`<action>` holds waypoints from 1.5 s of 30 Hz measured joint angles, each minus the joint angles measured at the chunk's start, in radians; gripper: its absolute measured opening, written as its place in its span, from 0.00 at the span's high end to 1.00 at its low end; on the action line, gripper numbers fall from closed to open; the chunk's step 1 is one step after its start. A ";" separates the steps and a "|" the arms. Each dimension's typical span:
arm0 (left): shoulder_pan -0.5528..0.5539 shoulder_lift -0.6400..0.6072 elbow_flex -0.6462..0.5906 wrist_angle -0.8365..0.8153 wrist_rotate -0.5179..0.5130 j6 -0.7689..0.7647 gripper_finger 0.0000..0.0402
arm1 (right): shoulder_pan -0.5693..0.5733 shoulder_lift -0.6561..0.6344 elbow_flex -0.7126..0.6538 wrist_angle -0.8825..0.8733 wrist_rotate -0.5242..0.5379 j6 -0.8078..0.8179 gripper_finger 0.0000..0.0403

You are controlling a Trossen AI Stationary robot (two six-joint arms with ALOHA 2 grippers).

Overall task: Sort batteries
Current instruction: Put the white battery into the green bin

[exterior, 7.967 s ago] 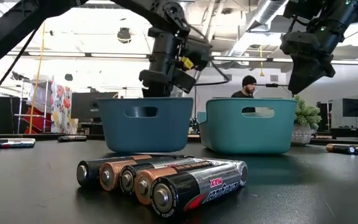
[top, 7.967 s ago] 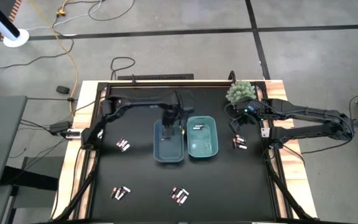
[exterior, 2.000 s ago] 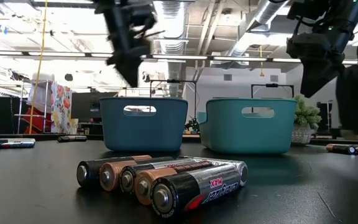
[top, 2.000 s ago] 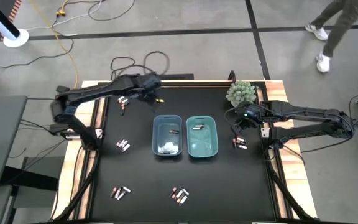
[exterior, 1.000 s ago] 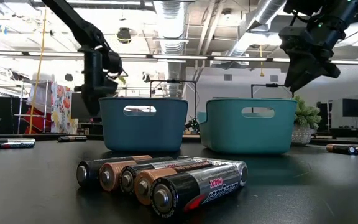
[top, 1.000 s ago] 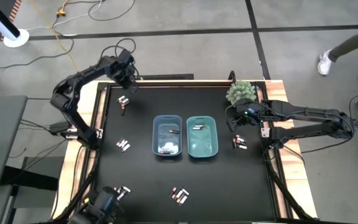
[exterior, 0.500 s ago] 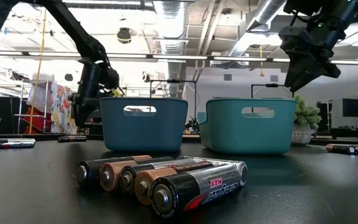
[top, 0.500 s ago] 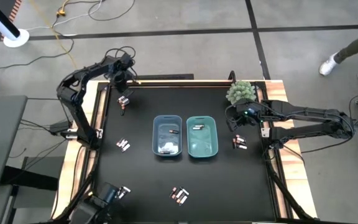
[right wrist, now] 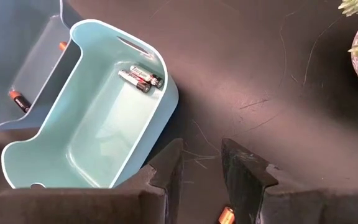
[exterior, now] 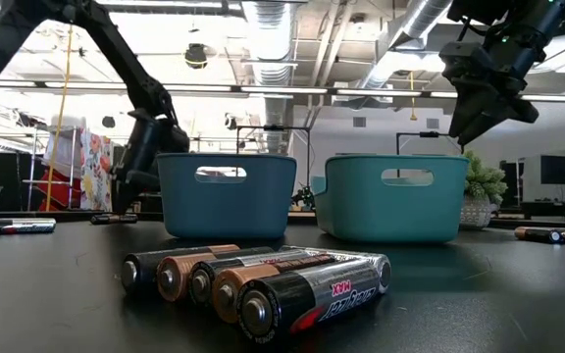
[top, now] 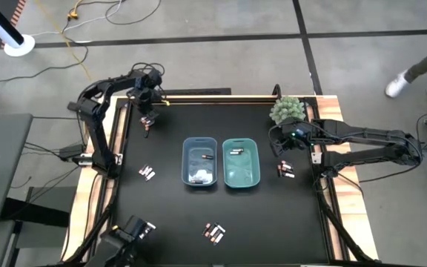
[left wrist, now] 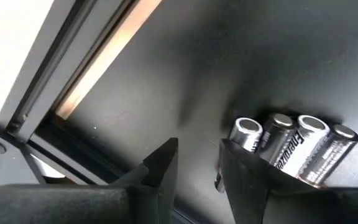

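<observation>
Several batteries lie side by side on the black table near its far left corner. My left gripper points steeply down just beside them, open, with nothing between its fingers; one finger stands in front of the nearest cell, and I cannot tell whether it touches. In the low view my left gripper reaches almost to the tabletop. My right gripper hangs open above another battery group at the right. The blue bin and the teal bin each hold a few cells.
More battery groups lie at the left and near the front edge. A dark object sits at the near left corner. A potted plant stands at the far right. The table's raised frame runs close beside my left gripper.
My left gripper has come down toward the batteries in the far left corner, shifting slightly toward the near edge and tipping to point more steeply down. Its fingers keep the same gap. A person's foot beyond the far right corner has moved on.
</observation>
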 joint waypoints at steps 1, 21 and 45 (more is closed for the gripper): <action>0.000 0.002 0.000 0.001 0.000 0.000 0.72 | 0.000 0.000 0.000 0.000 0.000 0.000 0.68; 0.009 -0.042 0.022 0.012 0.048 0.014 0.72 | 0.000 0.000 0.000 0.000 0.000 0.003 0.68; 0.009 -0.042 -0.068 0.056 0.088 0.019 0.72 | 0.002 0.000 0.000 0.001 0.000 0.027 0.68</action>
